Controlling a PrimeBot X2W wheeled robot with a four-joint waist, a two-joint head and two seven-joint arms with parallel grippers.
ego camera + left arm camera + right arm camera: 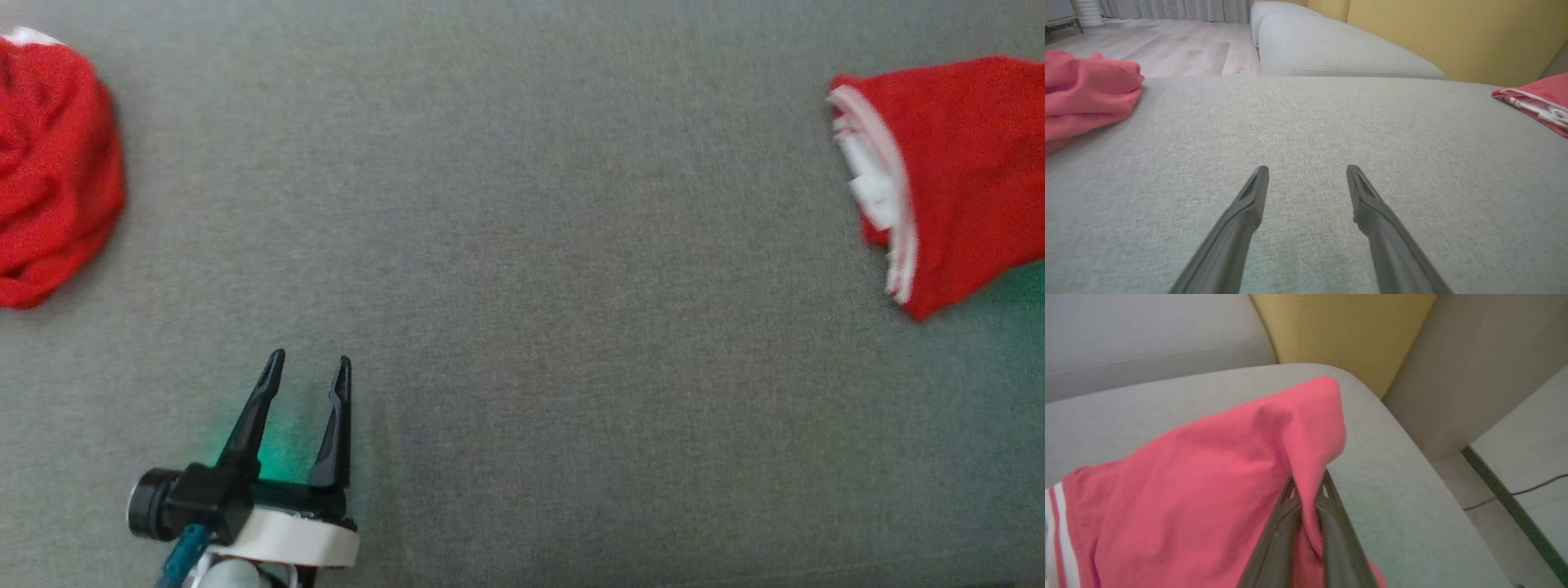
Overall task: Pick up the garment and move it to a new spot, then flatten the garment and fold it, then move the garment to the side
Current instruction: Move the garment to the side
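Observation:
A red garment (955, 180) with a white-trimmed edge lies at the far right of the grey cushion (571, 286). In the right wrist view my right gripper (1307, 482) is shut on a raised fold of this garment (1208, 477), the cloth pinched between the two dark fingers and draped over them. My left gripper (310, 359) stands open at the lower left over bare cushion, nothing between its fingers (1249, 200). From the left wrist view the garment (1539, 100) shows at the right edge.
A second, crumpled red cloth (49, 171) lies at the cushion's far left (1081, 94). Behind the cushion are a grey sofa backrest (1331, 49) and a yellow wall (1453, 32). The cushion's rounded corner (1392, 428) drops off to the floor beside the held garment.

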